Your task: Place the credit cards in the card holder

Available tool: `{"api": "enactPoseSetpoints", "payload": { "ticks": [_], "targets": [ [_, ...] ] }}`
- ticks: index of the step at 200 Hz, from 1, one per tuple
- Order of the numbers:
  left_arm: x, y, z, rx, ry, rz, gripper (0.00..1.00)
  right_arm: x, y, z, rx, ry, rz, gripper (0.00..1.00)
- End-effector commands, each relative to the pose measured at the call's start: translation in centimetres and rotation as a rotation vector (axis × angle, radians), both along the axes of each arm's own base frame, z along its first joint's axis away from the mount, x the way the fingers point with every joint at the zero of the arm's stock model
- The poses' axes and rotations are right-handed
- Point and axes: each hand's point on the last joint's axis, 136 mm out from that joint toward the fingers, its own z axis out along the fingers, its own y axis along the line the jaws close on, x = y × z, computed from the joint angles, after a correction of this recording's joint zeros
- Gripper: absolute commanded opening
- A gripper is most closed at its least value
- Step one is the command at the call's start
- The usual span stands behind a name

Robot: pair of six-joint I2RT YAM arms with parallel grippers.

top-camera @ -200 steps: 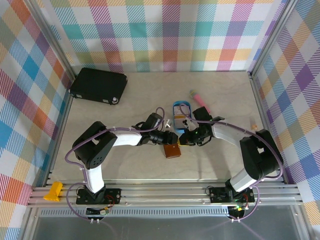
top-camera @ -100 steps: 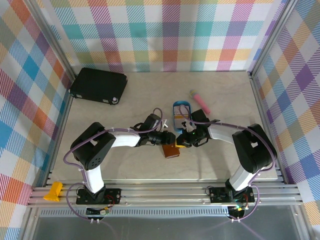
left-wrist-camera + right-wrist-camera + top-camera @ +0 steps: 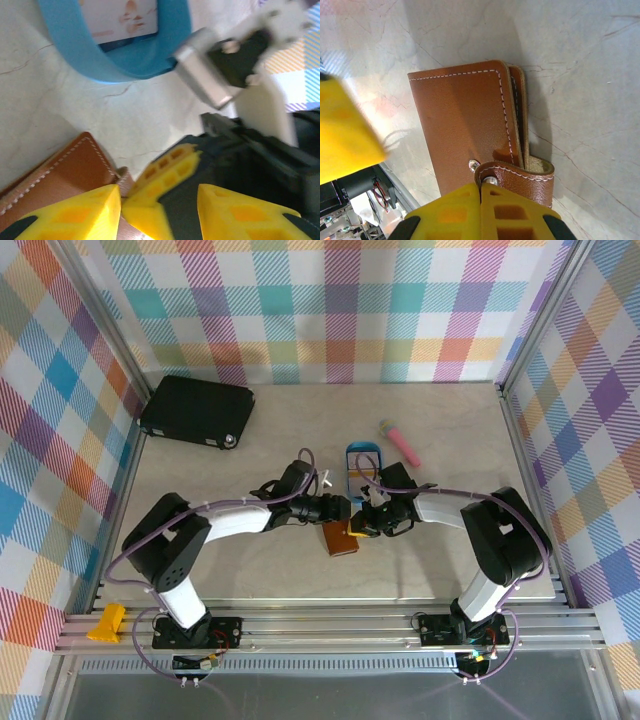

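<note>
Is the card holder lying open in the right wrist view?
No, the card holder lies folded shut, its brown leather outside facing up.

The brown wallet lies on the counter. The left claw and right claw meet at the wallet's far edge, with a blue tray just beyond.

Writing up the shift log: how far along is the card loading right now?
Nothing looks done: the brown leather card holder lies closed on the table. In hand: the right gripper is shut at its snap tab, the left gripper open beside it. Left: open the holder and move in the cards, one pale card visible in the blue oval tray.
</note>
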Motion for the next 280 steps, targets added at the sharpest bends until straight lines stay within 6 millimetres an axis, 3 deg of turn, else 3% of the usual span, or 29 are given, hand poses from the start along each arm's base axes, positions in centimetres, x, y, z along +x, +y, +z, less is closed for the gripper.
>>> {"api": "enactPoseSetpoints", "payload": {
  "ticks": [1, 31, 55, 78, 163, 234, 280],
  "targets": [
    [-0.9, 2.0, 1.0, 0.030, 0.039, 0.062, 0.41, -1.4, -0.5, -1.1, -0.035, 0.057, -0.005, 0.00],
    [-2.6, 4.4, -1.8, 0.088, 0.224, 0.202, 0.39, -1.2, -0.3, -0.4, -0.025, 0.050, 0.006, 0.00],
    [-3.1, 3.8, -2.4, -0.019, 0.299, 0.255, 0.43, -1.3, -0.2, -0.1, -0.014, 0.051, 0.013, 0.00],
    [-3.0, 4.7, -3.7, -0.001, 0.341, 0.336, 0.45, -1.3, 0.1, 0.1, -0.003, 0.050, 0.024, 0.00],
    [-2.5, 3.9, -5.7, 0.061, 0.338, 0.279, 0.42, -2.0, 0.9, 1.7, 0.010, 0.040, 0.096, 0.00],
    [-3.4, 5.1, -8.1, 0.248, 0.348, 0.211, 0.37, -0.6, 1.2, 2.3, -0.002, 0.027, 0.057, 0.00],
    [-3.4, 5.0, -8.2, 0.234, 0.346, 0.203, 0.37, -0.1, 0.9, 1.6, -0.046, 0.041, 0.035, 0.00]
  ]
}}
